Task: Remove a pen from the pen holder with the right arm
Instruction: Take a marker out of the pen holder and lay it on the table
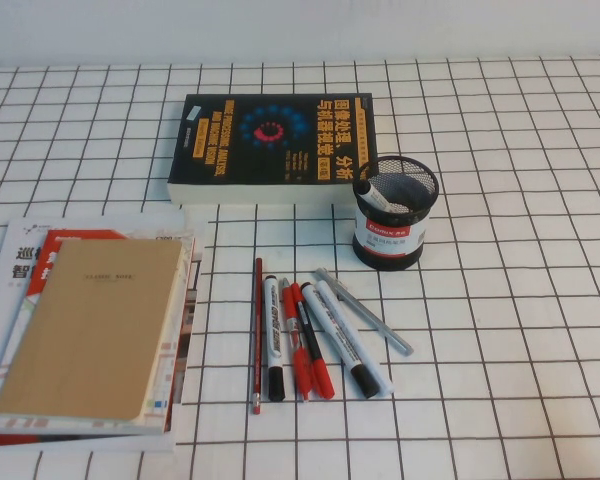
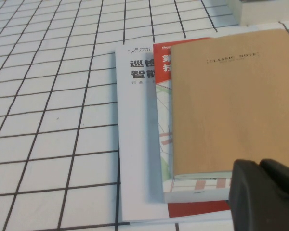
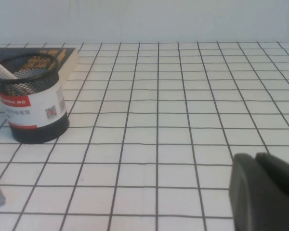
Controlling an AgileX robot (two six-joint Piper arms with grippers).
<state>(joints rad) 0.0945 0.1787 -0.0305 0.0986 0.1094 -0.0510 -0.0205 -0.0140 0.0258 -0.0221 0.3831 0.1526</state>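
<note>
A white counter [image 1: 500, 400] ruled with a black grid carries everything. At its near left corner the left tool [image 2: 260, 166] hangs empty, fingers pressed together, over the near edge of a tan notebook [image 1: 95, 325] that tops a stack of booklets [image 1: 15, 265]. The right tool [image 3: 256, 159], closed tight on nothing, hangs over bare counter toward the right edge, well apart from the pen holder [image 1: 394, 228]. Near the middle lies a row of loose pens [image 1: 310, 335]. Just beyond them the black mesh pen holder stands upright, with one pen [image 1: 378, 193] leaning inside. A black book [image 1: 272, 148] lies farther off, toward the far edge, below a pale wall [image 1: 300, 30].
</note>
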